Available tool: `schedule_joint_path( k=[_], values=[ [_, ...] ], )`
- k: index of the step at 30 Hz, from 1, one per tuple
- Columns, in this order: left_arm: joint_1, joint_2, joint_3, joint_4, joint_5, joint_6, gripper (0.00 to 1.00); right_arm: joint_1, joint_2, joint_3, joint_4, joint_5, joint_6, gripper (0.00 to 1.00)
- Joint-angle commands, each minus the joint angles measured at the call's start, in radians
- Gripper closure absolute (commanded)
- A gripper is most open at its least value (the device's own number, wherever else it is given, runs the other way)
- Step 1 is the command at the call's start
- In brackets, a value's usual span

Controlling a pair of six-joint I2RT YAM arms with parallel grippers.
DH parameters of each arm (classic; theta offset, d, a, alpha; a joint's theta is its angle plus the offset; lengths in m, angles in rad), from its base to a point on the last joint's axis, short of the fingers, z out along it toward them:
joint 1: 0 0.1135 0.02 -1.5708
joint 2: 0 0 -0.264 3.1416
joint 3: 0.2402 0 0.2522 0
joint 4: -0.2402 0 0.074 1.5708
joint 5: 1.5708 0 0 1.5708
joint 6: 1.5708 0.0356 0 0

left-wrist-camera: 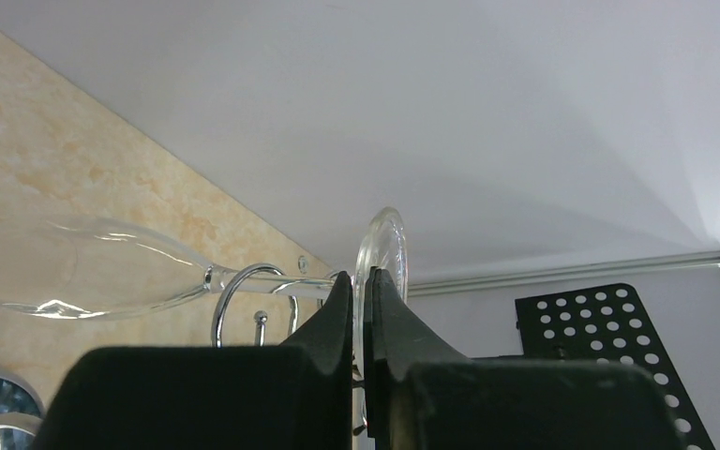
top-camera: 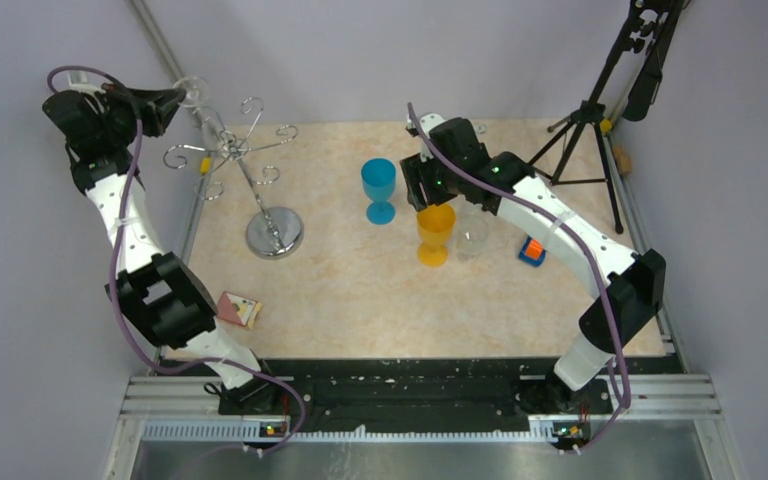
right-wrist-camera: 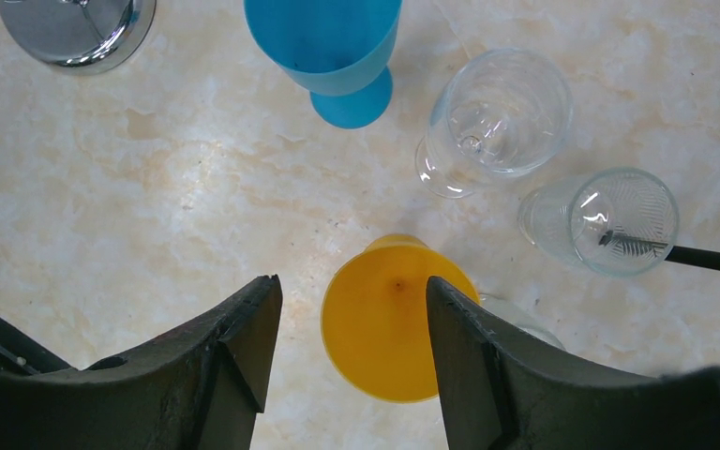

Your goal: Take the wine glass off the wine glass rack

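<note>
Left gripper (top-camera: pixel 172 102), from the top camera, was clenched on the foot of the wine glass (top-camera: pixel 193 92), just outboard of the wine glass rack (top-camera: pixel 274 233); my nearer arm.

Left wrist camera: fingers (left-wrist-camera: pixel 337 314) pinched the foot's rim, and the stem ran sideways through the rack's loop, bowl beyond it.

Right wrist camera: right gripper (right-wrist-camera: pixel 349 295) hung released, well apart from the rack.

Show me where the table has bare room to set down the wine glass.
Widest bare patch: the near middle of the table, between the small packet and the right arm, on the near side of the orange goblet. Narrower gap: between the rack base and the blue goblet. Crowded: goblets and clear glasses under the right gripper.
</note>
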Motion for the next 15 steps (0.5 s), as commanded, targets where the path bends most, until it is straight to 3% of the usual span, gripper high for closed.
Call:
schedule_joint_path(
  k=[1, 7, 15],
  values=[
    [0.003, -0.01, 0.066, -0.022, 0.071, 0.048, 1.0, -0.006, -0.049, 0.004, 0.036, -0.01, 0.013, 0.4],
    [0.003, -0.011, 0.09, -0.154, 0.118, 0.14, 1.0, -0.006, -0.047, 0.006, 0.037, -0.022, 0.01, 0.4],
    [0.004, -0.031, 0.153, -0.309, 0.08, 0.232, 1.0, -0.006, -0.05, -0.003, 0.034, -0.032, 0.008, 0.4]
  ],
)
